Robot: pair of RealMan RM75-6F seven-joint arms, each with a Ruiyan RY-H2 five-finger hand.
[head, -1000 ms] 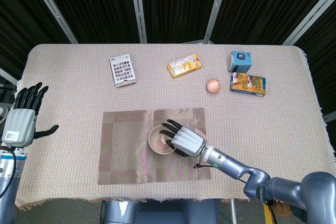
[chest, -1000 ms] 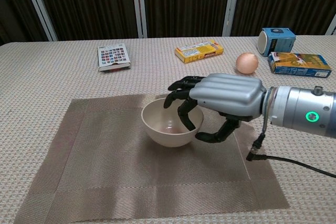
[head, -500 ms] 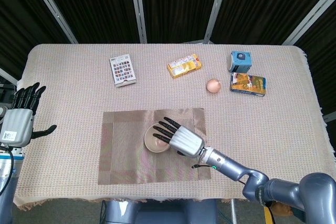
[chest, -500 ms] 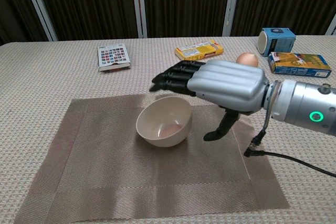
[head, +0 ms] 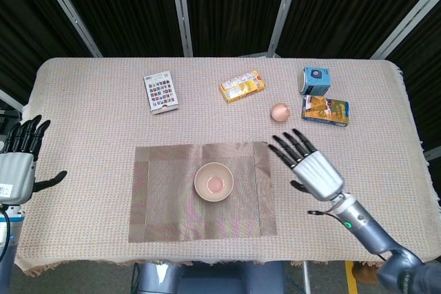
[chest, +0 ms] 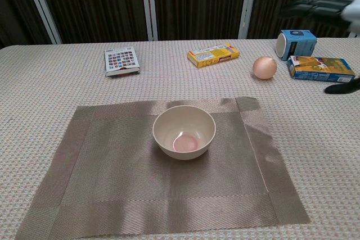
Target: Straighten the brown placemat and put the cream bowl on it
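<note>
I see the cream bowl (head: 213, 182) standing upright near the middle of the brown placemat (head: 165, 204), with nothing touching it. The placemat lies flat on the worktop (head: 103, 122), its edges running square with the worktop's front edge, so I judge both parts of the task done as things lie now.

My right hand (head: 310, 167) hovers above the worktop just to the right of the placemat, well apart from the bowl. Its fingers (head: 289, 144) are spread wide and hold nothing. In the chest view only the dark fingers, thumb and part of the silver palm show at the right edge. I read this raised, open pose as clearance, so that no finger can catch the bowl's rim.

My left hand (head: 19, 166) is at the far left, off the edge of the worktop, fingers up and apart, also empty. It is parked out of the way.

Along the back of the worktop are a card with coloured squares (head: 160, 91), a yellow box (head: 242, 86), a brownish egg-shaped object (head: 279, 111), a blue box (head: 315, 80) and a flat yellow-and-blue carton (head: 325, 110). They are well apart from the placemat.
</note>
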